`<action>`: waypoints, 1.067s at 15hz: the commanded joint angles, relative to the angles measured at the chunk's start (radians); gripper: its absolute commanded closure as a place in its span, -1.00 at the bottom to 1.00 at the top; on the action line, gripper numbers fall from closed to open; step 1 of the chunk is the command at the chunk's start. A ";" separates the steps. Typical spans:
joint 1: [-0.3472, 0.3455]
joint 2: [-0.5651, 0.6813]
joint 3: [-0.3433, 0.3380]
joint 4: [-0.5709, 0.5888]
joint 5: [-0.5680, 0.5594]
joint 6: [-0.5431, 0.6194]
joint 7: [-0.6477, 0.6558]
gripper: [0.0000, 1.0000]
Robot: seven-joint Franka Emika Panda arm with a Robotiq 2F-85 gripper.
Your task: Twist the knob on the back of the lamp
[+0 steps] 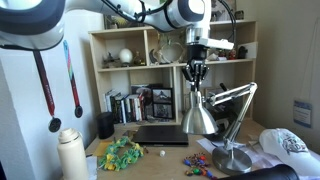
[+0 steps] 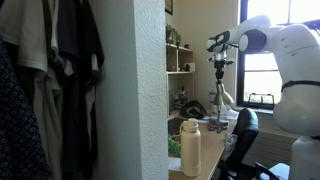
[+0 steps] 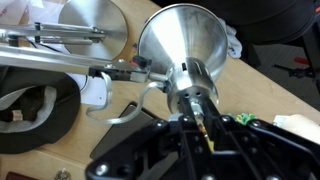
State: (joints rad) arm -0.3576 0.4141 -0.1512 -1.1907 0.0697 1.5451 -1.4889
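The silver lamp stands on the desk, its bell-shaped shade (image 1: 198,112) mouth down, the double-rod arm running to the round base (image 1: 234,158). It is small in an exterior view (image 2: 218,100). In the wrist view the shade (image 3: 180,40) fills the middle, with the base (image 3: 90,25) behind it. The tiny knob (image 3: 193,105) sticks out of the shade's narrow end. My gripper (image 1: 197,80) (image 2: 220,68) hangs straight down over that end. In the wrist view my gripper's (image 3: 197,125) fingers sit close on both sides of the knob and look shut on it.
A white bottle (image 1: 71,152) (image 2: 190,150) stands at the desk's front. A dark flat laptop (image 1: 160,134) lies behind the lamp, below a bookshelf (image 1: 150,60). Colourful toys (image 1: 122,152) and a cap (image 1: 290,145) (image 3: 40,110) lie on either side of the lamp.
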 commanded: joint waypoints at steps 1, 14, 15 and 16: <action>-0.006 0.011 -0.004 0.020 0.003 0.022 0.002 0.92; -0.005 -0.001 -0.010 0.025 0.009 0.021 0.074 -0.99; -0.001 -0.004 -0.013 0.023 0.004 0.022 0.112 -1.00; 0.003 -0.010 -0.015 0.019 0.001 0.020 0.163 -1.00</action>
State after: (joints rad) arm -0.3678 0.4152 -0.1546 -1.1779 0.0715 1.5567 -1.4262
